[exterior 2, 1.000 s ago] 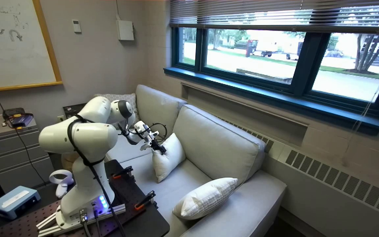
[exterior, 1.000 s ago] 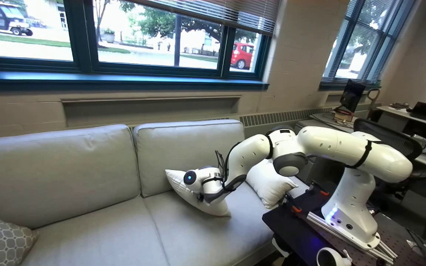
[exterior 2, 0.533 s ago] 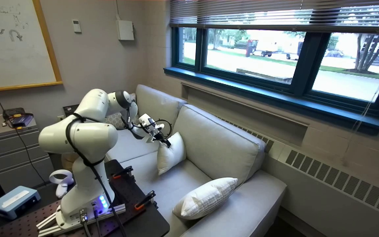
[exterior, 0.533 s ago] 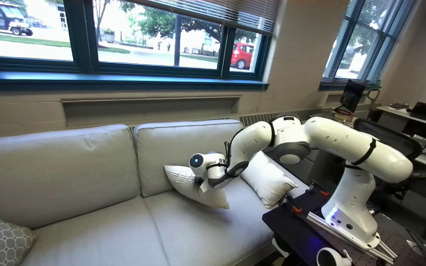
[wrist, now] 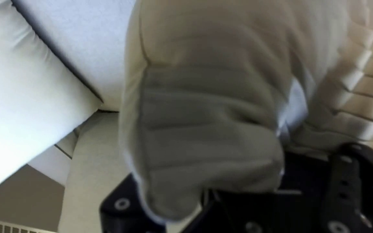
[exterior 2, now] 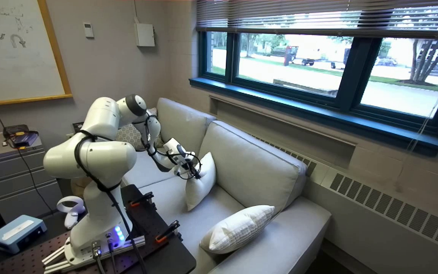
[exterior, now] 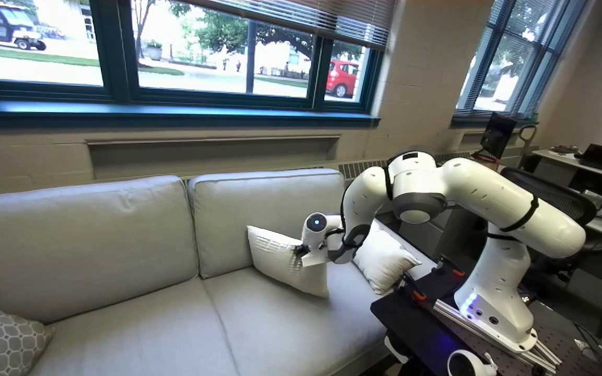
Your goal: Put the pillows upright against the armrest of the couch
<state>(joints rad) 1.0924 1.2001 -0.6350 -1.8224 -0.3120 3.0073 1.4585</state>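
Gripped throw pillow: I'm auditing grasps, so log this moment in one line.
gripper: shut on cream throw pillow | held pillow: apart from armrest | other cream pillow: tilted beside armrest

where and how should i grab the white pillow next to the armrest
Probably by the tapered corner pointing toward the robot's base, from above: this white pillow thins there, so it could be pinched, while its middle is puffy and the armrest crowds one side.

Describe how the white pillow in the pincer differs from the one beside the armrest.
The held pillow is pinched in the pincer; the armrest pillow is ungripped. The held pillow is steeper, away from the armrest; the armrest pillow leans beside it. Both are whitish with partly textured covers.
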